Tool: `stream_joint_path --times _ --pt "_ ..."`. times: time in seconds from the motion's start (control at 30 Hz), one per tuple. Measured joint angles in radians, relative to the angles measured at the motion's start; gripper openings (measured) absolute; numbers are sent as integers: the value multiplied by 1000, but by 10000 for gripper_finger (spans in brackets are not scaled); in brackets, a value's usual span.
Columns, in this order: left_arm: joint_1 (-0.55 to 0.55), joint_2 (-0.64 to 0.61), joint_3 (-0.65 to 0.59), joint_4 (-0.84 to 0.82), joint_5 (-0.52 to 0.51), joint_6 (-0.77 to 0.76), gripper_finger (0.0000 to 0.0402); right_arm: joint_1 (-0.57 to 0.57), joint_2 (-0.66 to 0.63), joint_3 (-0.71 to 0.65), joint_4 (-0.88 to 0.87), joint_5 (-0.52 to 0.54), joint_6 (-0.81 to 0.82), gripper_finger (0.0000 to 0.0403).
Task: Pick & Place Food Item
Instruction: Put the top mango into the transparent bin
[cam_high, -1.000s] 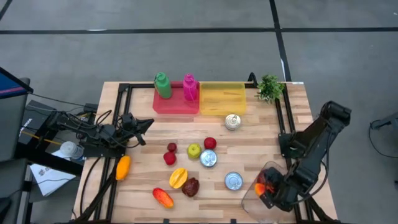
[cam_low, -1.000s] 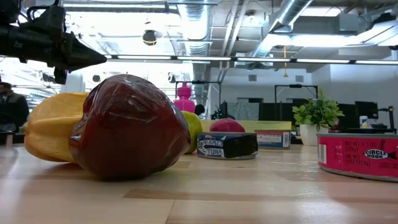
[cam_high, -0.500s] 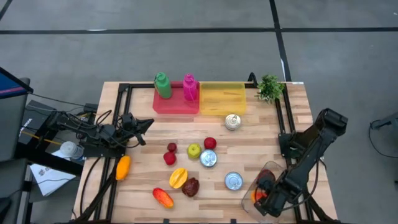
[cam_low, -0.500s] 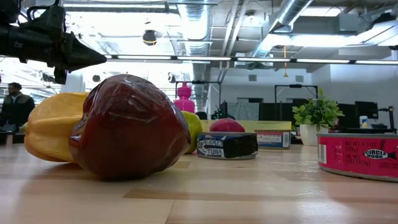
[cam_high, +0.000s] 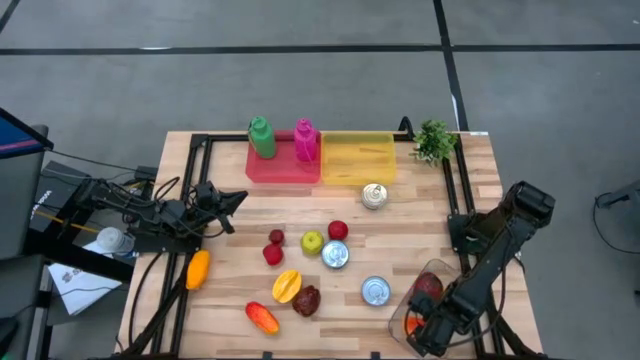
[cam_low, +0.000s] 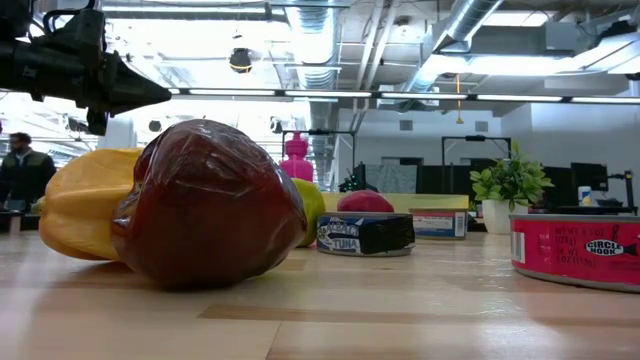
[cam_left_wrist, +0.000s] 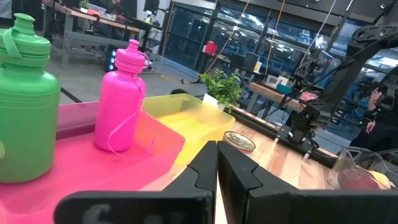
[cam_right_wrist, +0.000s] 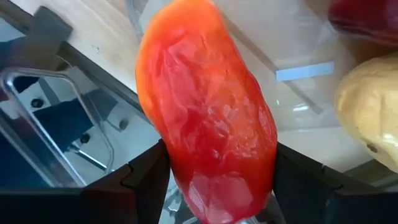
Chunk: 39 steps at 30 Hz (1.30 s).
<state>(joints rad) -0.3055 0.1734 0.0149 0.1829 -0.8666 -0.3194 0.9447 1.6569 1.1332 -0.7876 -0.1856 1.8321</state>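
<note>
Wood table (cam_high: 400, 230), near right corner: right gripper (cam_high: 425, 325) pinches a red-orange fruit (cam_right_wrist: 208, 121) over a clear bin (cam_high: 425, 290) w/ other items in it, right at the table edge. Risk: glossy skin slips, or a drop misses the bin and goes off the edge. Left gripper (cam_high: 235, 197) idle at left, fingers pressed together.

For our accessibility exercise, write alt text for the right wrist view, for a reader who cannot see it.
The right gripper holds a red-orange pepper-like food item between its two dark fingers, filling most of the picture. Behind it lie a clear plastic container and part of a pale yellow item.
</note>
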Motion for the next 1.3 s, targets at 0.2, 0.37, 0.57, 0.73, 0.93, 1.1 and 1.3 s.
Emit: stream_joint_path --times 0.2,0.37,0.57,0.73,0.93,1.1,1.3 --pt "0 0 0 0 0 0 1 -1 0 0 15 0 15 254" --pt "0 0 0 0 0 0 1 0 0 0 20 -22 16 263" --pt "0 0 0 1 0 0 1 -5 0 0 19 -54 18 265" --pt "0 0 0 1 0 0 1 -5 0 0 15 -76 0 265" --pt "0 0 0 1 0 0 1 -5 0 0 33 -80 -37 266" --pt "0 0 0 1 0 0 1 -5 0 1 70 -80 -37 266" --pt "0 0 0 1 0 0 1 -5 -1 1 50 -79 -126 265"
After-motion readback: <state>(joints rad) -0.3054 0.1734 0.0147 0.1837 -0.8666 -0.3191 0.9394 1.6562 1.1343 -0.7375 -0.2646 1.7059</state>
